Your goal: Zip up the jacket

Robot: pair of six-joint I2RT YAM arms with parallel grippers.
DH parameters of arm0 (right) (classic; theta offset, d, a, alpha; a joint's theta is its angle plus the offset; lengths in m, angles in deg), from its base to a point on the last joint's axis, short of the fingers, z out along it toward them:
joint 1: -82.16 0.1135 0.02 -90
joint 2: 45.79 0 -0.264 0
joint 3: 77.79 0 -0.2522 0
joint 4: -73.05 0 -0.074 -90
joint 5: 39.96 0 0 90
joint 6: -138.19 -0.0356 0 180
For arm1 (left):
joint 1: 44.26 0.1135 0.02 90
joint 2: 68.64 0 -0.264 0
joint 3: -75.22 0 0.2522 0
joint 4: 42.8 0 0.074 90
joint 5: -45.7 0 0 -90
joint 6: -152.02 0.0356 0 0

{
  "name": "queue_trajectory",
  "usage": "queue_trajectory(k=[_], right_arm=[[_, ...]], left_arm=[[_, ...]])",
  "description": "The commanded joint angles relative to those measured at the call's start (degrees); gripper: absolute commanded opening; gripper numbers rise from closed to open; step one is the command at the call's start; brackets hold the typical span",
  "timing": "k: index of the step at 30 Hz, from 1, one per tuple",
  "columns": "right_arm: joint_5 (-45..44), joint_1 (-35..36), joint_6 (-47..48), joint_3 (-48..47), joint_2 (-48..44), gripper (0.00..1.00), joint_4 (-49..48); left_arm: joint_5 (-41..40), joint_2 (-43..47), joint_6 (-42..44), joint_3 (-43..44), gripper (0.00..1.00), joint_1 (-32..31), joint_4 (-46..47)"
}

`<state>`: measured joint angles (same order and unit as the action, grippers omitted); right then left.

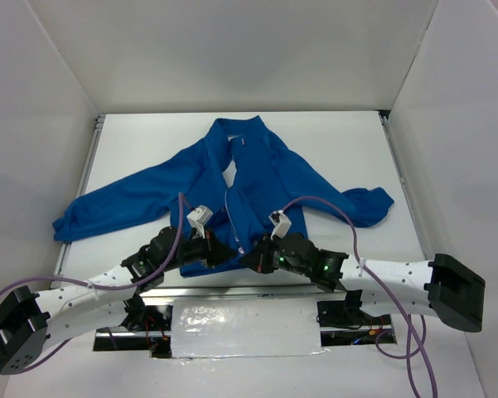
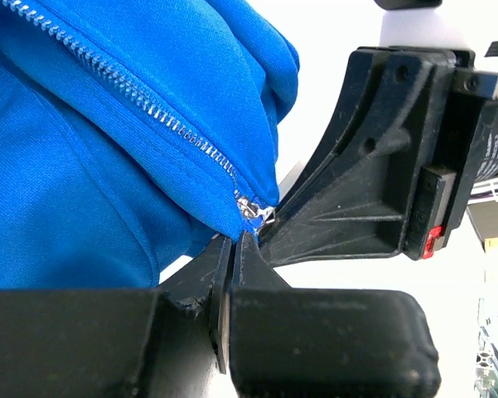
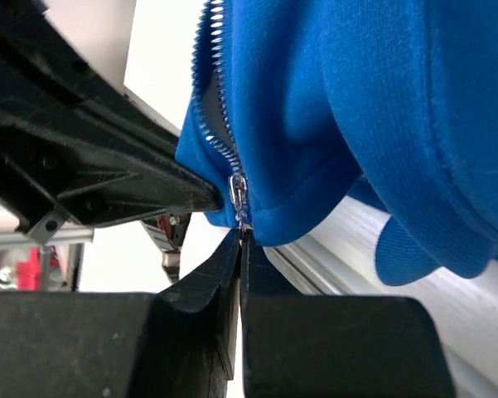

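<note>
The jacket (image 1: 257,178) lay spread flat on the table (image 1: 149,141), collar toward the far edge and hem hanging at the near edge, where both of my grippers met it. My left gripper (image 2: 232,242) had its jaws pressed together at the hem, just beside the foot of the zipper (image 1: 230,207), and appeared to pinch the fabric there. My right gripper (image 3: 240,240) was likewise clamped tight, its tips directly beneath the slider (image 3: 238,192) and seemingly nipping the small pull that hung from it. The zipper's line ran straight away from both sets of jaws, from the near edge up toward the collar at the far edge. The two arms sat almost touching, but the right one was nearer the slider. By my reckoning, the pull toward the far edge fell to the right arm while the left anchored the hem.
</note>
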<state>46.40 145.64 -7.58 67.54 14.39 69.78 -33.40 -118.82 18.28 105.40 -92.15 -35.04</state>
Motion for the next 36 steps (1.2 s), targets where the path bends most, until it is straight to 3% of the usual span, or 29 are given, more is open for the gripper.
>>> queue_trajectory(k=[1, 16, 22, 31, 36], right_arm=[[0.65, -0.20, -7.22, -5.10, -0.25, 0.00, 7.09], [5.66, -1.78, -23.86, -21.62, 4.76, 0.00, 28.71], [8.46, -4.58, -26.15, -20.05, 2.14, 0.00, 21.28], [18.31, -14.25, -30.01, -23.91, 6.78, 0.00, 23.53], [21.38, -15.49, -30.89, -27.95, 10.82, 0.00, 23.72]], left_arm=[[1.94, -0.10, 0.94, 1.33, 0.00, 0.00, 3.44], [3.51, 0.25, 1.82, 0.19, 0.00, 0.00, 5.29], [5.71, -0.36, 2.26, 0.10, 0.00, 0.00, 6.08], [9.40, -0.37, 2.79, -0.78, 0.00, 0.00, 8.10], [10.81, -0.71, 3.05, -1.66, 0.00, 0.00, 8.89]])
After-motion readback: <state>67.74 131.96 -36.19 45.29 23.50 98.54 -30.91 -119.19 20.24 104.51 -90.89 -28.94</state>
